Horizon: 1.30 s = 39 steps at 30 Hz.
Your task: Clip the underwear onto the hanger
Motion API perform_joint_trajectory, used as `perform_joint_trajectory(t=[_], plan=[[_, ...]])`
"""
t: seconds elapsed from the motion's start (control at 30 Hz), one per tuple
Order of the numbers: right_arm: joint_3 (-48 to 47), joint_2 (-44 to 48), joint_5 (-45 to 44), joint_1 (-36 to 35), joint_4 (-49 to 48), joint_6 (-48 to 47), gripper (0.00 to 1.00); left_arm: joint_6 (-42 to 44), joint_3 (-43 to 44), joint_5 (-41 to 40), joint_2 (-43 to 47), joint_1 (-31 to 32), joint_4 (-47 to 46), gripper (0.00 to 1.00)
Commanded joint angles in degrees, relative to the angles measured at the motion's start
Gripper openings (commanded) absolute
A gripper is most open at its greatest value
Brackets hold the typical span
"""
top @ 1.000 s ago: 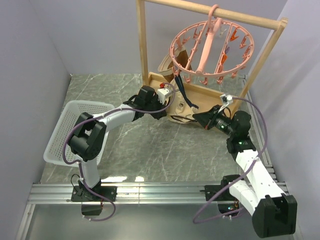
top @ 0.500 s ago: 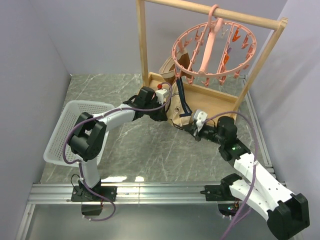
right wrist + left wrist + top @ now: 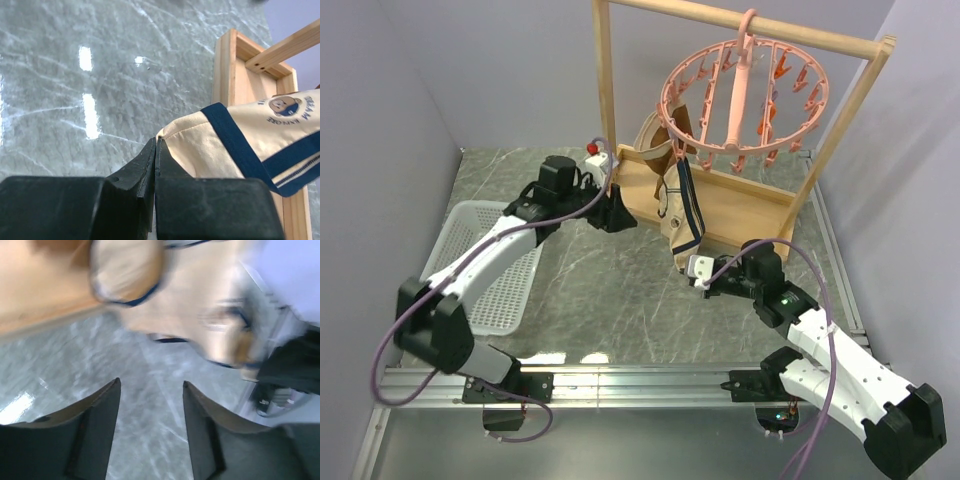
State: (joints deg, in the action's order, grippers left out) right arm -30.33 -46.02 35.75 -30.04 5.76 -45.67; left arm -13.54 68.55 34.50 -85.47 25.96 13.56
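The light tan cloth underwear with dark blue trim (image 3: 682, 205) hangs in a long fold from the near-left side of the salmon-pink round plastic hanger with its ring of small pegs (image 3: 733, 100). Its upper edge reaches the pegs, though the overhead view does not show whether one of them grips it. The cloth runs down across the base of the pale wooden rack frame (image 3: 607, 80), and its lowest corner ends at the right pincer (image 3: 695, 272).

That pincer is closed tight. In its wrist view the trimmed corner of the underwear (image 3: 200, 145) meets the tips exactly where the two black fingers (image 3: 142, 165) press together, so the corner appears pinched between them. The rest of the cloth spreads up and to the right of the fingers, over the rack's wooden base (image 3: 225, 75).

The left pincer (image 3: 623, 215) stands about halfway open and holds nothing — the wrist view shows only grey marbled worktop (image 3: 150, 440) between its fingers. It sits to the left of the hanging cloth, clear of it, near the corner of the rack's base. The underwear is a blur ahead of it (image 3: 220, 335).

Behind the left pincer, along its arm, a white plastic mesh basket (image 3: 470, 225) rests on the worktop.
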Motion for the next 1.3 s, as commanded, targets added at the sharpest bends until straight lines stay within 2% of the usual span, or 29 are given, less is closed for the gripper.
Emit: perform_joint_trajectory(t=[0.0,0.07,0.23,0.5,0.67,0.83,1.0,1.03,1.1,1.13,1.2,1.27], plan=[[-2.72,-0.47,-0.68,-0.98,1.54,-3.11,0.0,2.02,2.9,6.81,5.48,3.21,2.78,0.6],[-2.81,-0.65,-0.94,-1.25,1.36,-3.02,0.0,2.64,4.56,5.32,5.06,7.07,4.36,0.61],[-2.72,-0.12,-1.82,-1.95,1.01,-3.29,0.0,-1.49,8.25,2.08,-0.91,10.25,2.79,0.64],[-2.81,0.76,-2.61,-2.65,1.71,-2.93,0.0,1.06,17.57,-4.26,-9.7,16.31,6.91,0.66],[-2.9,1.02,-3.05,-2.92,1.89,-2.58,0.0,1.68,19.69,-2.95,-12.0,17.9,8.15,0.65],[-3.16,1.11,-3.31,-2.92,2.06,-2.32,0.0,2.2,20.3,-3.04,-13.05,19.13,9.2,0.6],[-3.25,1.46,-3.58,-2.83,2.5,-2.41,0.0,2.55,21.01,-1.81,-14.11,19.66,11.31,0.46],[-3.16,1.55,-3.58,-2.83,2.42,-2.23,0.0,2.55,20.48,-1.2,-13.85,19.66,11.14,0.35],[-3.07,1.64,-3.75,-2.83,2.42,-1.97,0.0,2.64,19.87,-0.49,-12.62,19.66,10.7,0.24],[-3.07,1.64,-3.75,-2.83,2.41,-1.88,0.0,2.82,18.99,-0.05,-11.83,19.57,10.35,0.13],[-2.98,1.9,-3.75,-2.83,2.5,-1.62,0.0,2.21,17.32,-0.13,-8.25,18.79,7.38,0.0],[-2.9,1.99,-3.93,-2.92,2.59,-1.18,0.0,-1.3,12.5,1.17,-4.81,16.16,3.25,0.0]])
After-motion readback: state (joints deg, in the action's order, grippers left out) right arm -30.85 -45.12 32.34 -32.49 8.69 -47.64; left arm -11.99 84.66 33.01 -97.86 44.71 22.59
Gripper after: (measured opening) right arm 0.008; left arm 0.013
